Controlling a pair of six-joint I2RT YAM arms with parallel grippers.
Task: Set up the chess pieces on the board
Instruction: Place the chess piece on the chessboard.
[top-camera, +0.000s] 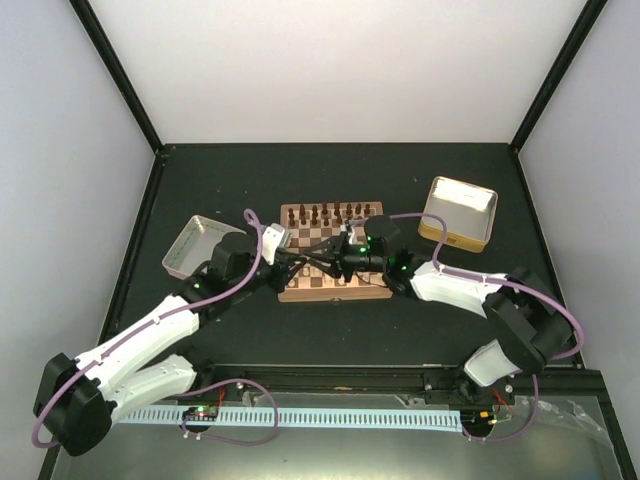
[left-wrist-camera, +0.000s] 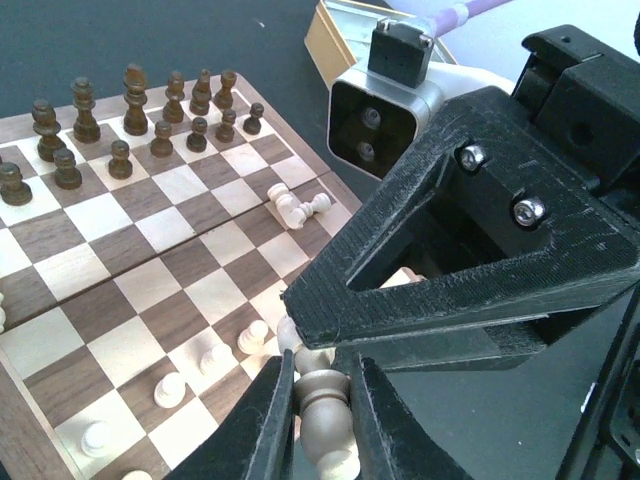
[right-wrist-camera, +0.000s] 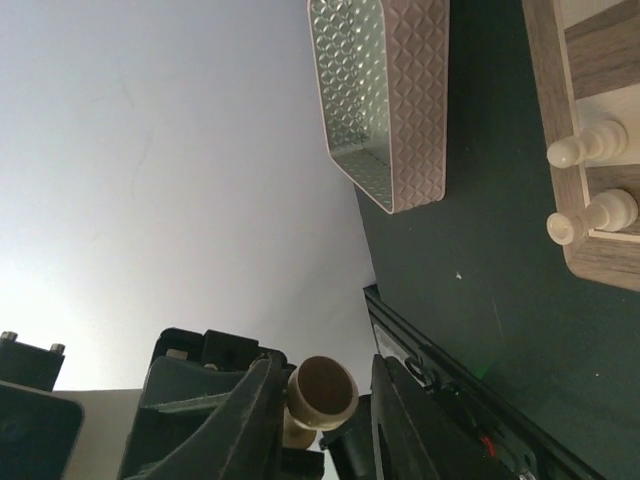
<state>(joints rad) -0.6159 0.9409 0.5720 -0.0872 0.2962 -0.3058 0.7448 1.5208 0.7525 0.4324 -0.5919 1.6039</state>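
From above, we see the left gripper (top-camera: 300, 265) and the right gripper (top-camera: 336, 262) meeting over the board (top-camera: 335, 296). In the left wrist view, its fingers (left-wrist-camera: 268, 425) pinch a pale chess piece (left-wrist-camera: 325, 412) above the board. In the right wrist view, fingers (right-wrist-camera: 262, 405) flank the pale chess piece; we cannot tell whether they grip it.

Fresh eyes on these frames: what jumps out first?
The two claws together over the board's middle: the left claw is shut on a pale piece, which seemingly also sits between the fingers of the right claw. Dark pieces stand ranked on the far rows, and a toppled pale piece lies near the midline.
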